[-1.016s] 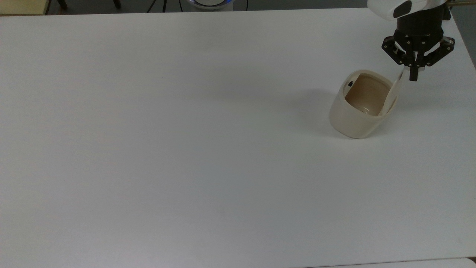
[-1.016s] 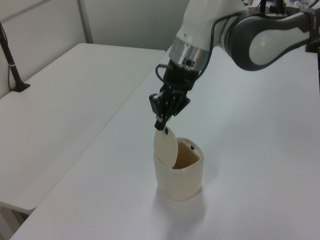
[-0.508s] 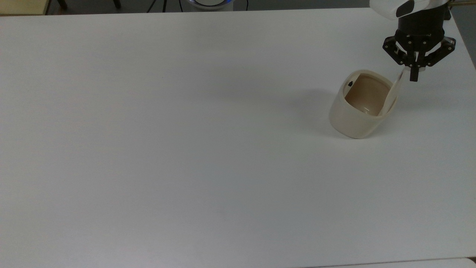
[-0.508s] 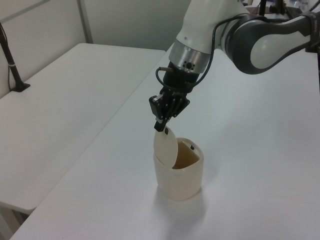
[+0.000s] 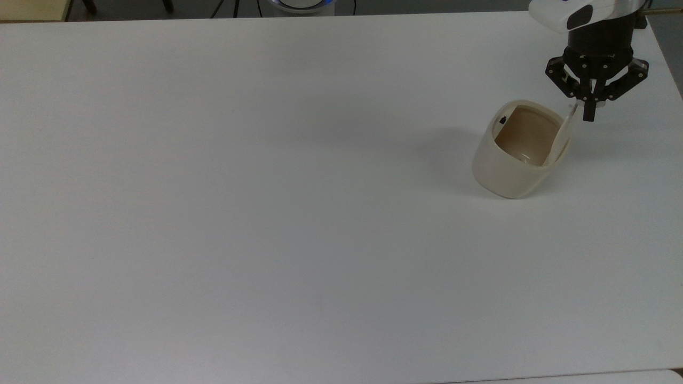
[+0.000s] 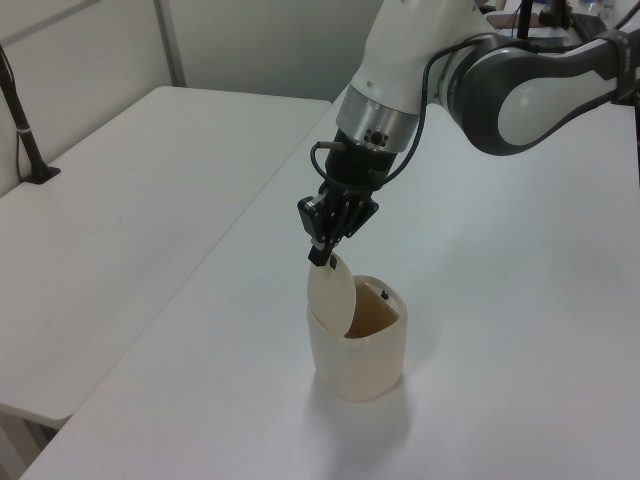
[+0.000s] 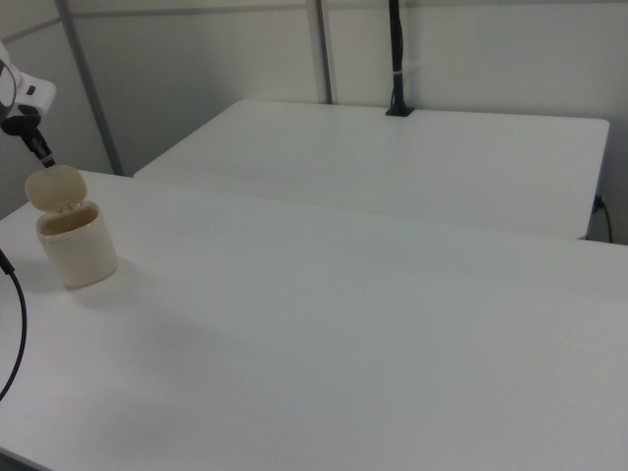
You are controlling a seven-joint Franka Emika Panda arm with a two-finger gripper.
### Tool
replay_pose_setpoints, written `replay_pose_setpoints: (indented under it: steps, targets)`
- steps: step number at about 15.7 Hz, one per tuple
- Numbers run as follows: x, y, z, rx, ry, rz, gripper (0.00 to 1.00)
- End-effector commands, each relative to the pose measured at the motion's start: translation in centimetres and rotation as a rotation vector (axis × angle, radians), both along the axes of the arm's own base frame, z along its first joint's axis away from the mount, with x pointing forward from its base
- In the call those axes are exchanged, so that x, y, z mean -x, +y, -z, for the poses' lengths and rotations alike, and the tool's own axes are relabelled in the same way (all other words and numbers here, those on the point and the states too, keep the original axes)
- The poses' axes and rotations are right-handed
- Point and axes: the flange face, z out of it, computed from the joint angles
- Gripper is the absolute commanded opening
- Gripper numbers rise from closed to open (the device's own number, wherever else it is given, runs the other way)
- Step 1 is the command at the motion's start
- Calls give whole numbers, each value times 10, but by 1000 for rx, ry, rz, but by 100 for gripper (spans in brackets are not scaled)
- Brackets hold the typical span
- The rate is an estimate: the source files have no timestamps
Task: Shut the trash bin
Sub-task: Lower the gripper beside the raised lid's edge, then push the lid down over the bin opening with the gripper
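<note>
1. The small cream plastic trash bin (image 5: pixel 512 165), a rounded-square tub with a tan inside, stands upright on the wide white table (image 5: pixel 267 213), near the top view's right edge and toward the far side of the tabletop.
2. Its flat hinged lid (image 6: pixel 330 296) is raised almost on edge (the mouth is uncovered), rising from the rim on the top view's right.
3. A small black button (image 5: pixel 502 120) sits on the rim at the side opposite the lid.
4. The black two-finger gripper (image 5: pixel 589 114) hangs just above the lid's upper edge, its tip at or touching that edge in the left view (image 6: pixel 319 258); contact is not certain.
5. The fingers are drawn together into one narrow tip, with nothing held between them.
6. The white and grey arm (image 6: pixel 500 80) reaches in from the left view's upper right.
7. In the right view the bin (image 7: pixel 77 245) stands at the far left with the lid (image 7: pixel 55 186) up, the gripper tip (image 7: pixel 43 154) just above it.
8. A second white table (image 7: pixel 392 157) stands behind, a black post (image 7: pixel 397 59) on its far edge.
</note>
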Motion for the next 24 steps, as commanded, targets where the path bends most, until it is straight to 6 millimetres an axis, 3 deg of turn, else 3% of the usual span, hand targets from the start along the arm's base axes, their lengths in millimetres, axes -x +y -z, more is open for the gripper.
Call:
replay_pose_setpoints:
  steps: [1,12,18,24]
  targets:
    - [0,-3,-1,7,-6,15,0]
    - [12,-16,15,120,23,-68,0]
    - [22,-34,16,157,42,-101,0]
    - [21,-51,43,220,108,-135,0]
